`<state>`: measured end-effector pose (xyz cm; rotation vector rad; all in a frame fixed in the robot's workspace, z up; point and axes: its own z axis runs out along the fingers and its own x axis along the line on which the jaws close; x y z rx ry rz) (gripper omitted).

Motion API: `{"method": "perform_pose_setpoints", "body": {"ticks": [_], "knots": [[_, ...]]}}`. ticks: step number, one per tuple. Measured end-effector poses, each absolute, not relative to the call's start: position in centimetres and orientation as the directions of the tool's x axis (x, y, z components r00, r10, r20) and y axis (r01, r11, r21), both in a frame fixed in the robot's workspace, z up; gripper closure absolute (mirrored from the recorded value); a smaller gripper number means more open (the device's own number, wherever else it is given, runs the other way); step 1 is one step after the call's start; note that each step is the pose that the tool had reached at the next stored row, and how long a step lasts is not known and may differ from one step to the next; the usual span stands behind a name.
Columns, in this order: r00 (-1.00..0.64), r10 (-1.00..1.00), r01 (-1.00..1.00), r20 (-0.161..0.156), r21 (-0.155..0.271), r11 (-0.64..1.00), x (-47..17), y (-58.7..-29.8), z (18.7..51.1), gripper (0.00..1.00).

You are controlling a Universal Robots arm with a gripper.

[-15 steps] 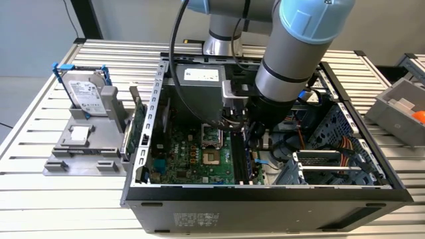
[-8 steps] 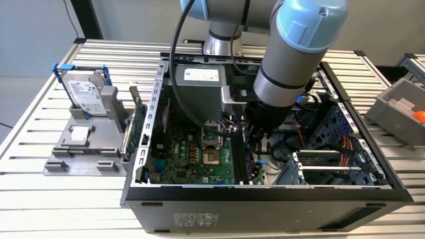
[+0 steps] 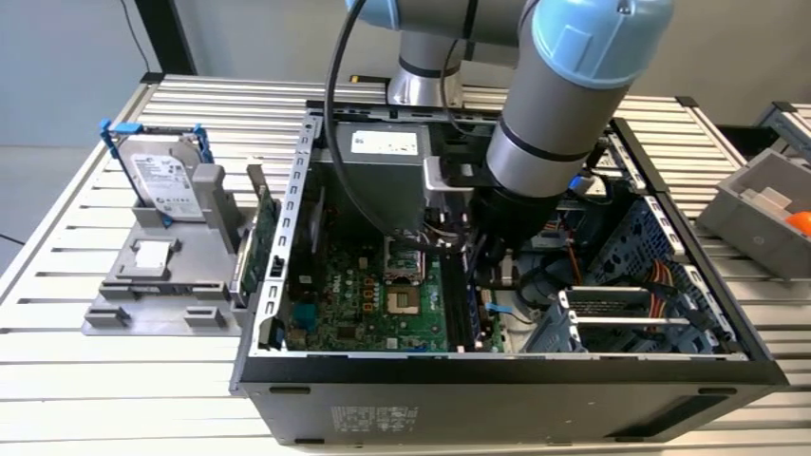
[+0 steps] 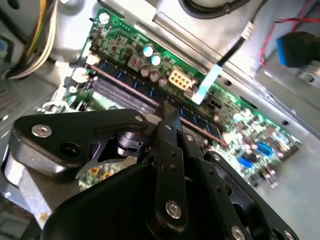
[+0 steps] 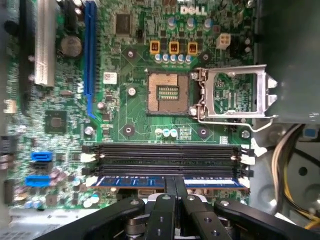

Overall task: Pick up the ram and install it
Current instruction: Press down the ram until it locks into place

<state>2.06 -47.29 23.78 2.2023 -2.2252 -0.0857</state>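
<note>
- The bench (image 3: 76,380) of metal slats carries an open computer case (image 3: 507,375), filling the centre and lower right of the exterior view.
- The arm (image 3: 557,104) descends from the frame's top into the case.
- The motherboard (image 5: 130,115) lies inside, its 4 memory slots (image 5: 167,152) in a row.
- The jaws are clamped on the ram (image 5: 210,182), which sits in the slot nearest the gripper (image 5: 175,187) (image 4: 169,112).

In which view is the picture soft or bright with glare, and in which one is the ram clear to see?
Second wrist view: soft, with glare on the metal case wall. First wrist view: evenly lit, the ram sharp at the gripper. Exterior view: evenly lit, the arm shading the case interior.
</note>
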Motion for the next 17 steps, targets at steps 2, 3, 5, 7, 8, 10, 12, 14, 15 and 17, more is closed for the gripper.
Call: {"method": "perform_pose_setpoints", "body": {"ticks": [2,3,5,7,8,10,12,14,15,17], "knots": [[-0.011,-0.999,-0.999,-0.031,0.046,0.010,2.1,-47.3,24.7,1.00],[-0.011,-0.999,-0.999,-0.032,0.046,0.010,2.1,-47.3,25.1,1.00],[-0.011,-0.999,-0.999,-0.032,0.046,0.010,2.1,-47.3,26.1,1.00],[-0.011,-0.999,-0.999,-0.032,0.046,0.010,2.1,-47.3,27.0,1.00],[-0.011,-0.999,-0.999,-0.031,0.046,0.010,2.1,-47.3,27.4,1.00],[-0.011,-0.999,-0.999,-0.032,0.046,0.010,2.1,-47.3,28.0,1.00],[-0.011,-0.999,-0.999,-0.031,0.046,0.010,2.1,-47.3,28.0,1.00],[-0.011,-0.999,-0.999,-0.030,0.046,0.010,2.1,-47.3,28.0,1.00],[-0.011,-1.000,-0.999,-0.029,0.046,0.010,2.1,-47.3,28.0,1.00],[-0.011,-1.000,-0.999,-0.028,0.046,0.010,2.1,-47.3,28.0,1.00]]}}
